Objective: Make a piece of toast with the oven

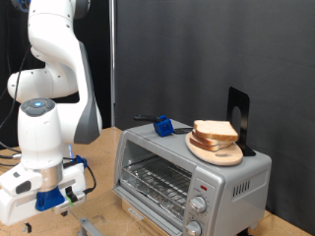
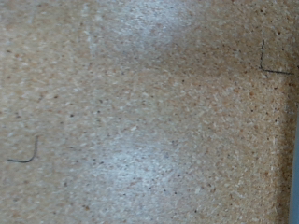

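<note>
One arm (image 1: pixel 49 108) bent low, claw (image 1: pixel 67 200) down, beside oven (image 1: pixel 192 175)

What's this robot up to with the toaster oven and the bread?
Nothing is being handled just now. The robot's hand hangs low over the wooden table at the exterior view's bottom left, holding nothing I can see; its wrist camera shows only bare tabletop. The oven sits open, and the bread slices are piled on a round wooden plate on top of it.

The silver-grey oven (image 1: pixel 192 178) sits at the exterior view's lower right, glass door open, with 1 pale toast slice (image 1: pixel 215 131) lying flat topmost on its roof.
</note>
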